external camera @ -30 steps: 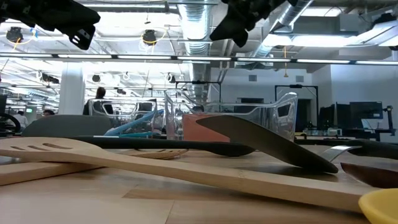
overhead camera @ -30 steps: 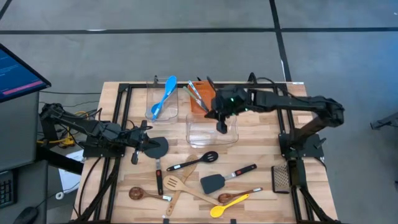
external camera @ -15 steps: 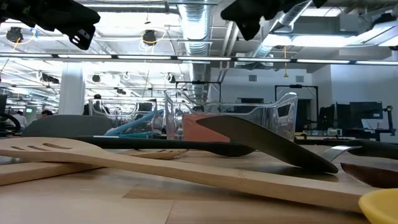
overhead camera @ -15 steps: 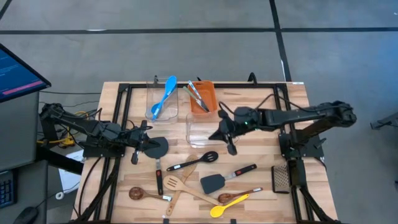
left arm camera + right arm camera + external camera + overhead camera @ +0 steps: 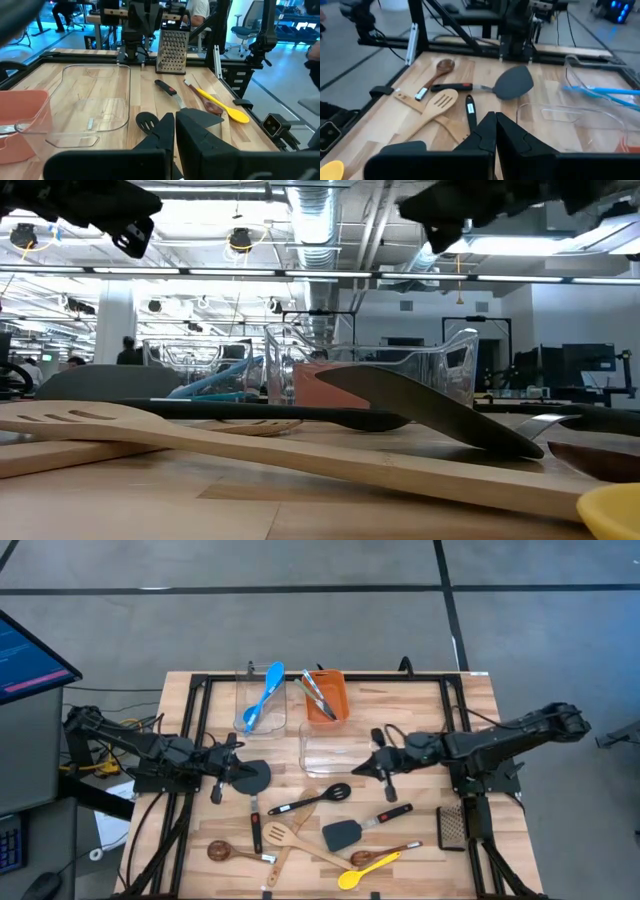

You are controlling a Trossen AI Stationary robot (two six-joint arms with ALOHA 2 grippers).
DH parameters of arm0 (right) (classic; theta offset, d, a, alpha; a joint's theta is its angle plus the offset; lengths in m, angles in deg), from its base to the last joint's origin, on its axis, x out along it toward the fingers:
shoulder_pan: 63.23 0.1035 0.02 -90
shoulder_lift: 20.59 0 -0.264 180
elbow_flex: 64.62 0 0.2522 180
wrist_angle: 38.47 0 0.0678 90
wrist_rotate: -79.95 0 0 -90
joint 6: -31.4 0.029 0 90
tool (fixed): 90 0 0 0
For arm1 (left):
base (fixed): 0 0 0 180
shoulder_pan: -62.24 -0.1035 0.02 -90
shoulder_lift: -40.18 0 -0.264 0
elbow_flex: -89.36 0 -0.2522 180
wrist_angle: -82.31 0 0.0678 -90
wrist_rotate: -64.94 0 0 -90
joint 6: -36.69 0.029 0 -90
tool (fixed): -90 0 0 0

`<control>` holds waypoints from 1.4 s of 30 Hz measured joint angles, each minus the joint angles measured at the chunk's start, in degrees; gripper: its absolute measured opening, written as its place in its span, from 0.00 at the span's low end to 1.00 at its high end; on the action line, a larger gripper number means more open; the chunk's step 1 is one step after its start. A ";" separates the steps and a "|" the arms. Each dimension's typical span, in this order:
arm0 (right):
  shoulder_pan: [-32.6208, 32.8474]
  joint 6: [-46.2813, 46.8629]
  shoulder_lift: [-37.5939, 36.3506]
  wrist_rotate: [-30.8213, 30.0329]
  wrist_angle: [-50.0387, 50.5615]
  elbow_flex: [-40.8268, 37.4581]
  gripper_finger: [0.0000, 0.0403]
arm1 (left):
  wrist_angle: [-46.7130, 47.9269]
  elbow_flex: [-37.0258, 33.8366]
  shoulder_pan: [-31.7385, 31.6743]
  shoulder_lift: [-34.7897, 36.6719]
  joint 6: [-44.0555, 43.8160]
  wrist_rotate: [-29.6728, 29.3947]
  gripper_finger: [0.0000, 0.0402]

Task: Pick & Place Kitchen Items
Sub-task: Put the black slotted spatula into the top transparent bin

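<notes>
A clear plastic tub (image 5: 338,748) is set mid-table, a second clear tub (image 5: 258,700) and an orange bin (image 5: 328,695) behind it. A metal grater (image 5: 453,826) is stood upright at the table's right edge. A monitor (image 5: 28,652) is seen off-table.

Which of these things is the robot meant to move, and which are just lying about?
To move: black slotted spoon, black turner, wooden slotted spatula, yellow spoon, blue utensils.

Lying about: grater, clear tubs, orange bin, monitor.

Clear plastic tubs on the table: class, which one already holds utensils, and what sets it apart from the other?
The narrow clear tub at the table's far edge, left of the orange bin: blue utensils lie in it. The wider tub holds nothing.
</notes>
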 joint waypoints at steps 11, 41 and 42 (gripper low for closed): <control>-2.36 -4.50 -16.85 3.30 -0.30 -10.76 0.00 | -15.10 0.02 0.00 -9.66 -0.08 -0.90 0.00; -1.78 -0.46 -42.78 7.48 -7.79 -27.94 0.00 | -4.09 36.47 0.31 -50.50 -2.31 -10.31 0.00; -1.68 -0.46 -43.09 7.46 -7.42 -27.94 0.00 | -1.69 37.93 0.31 -51.14 -3.83 -10.64 0.00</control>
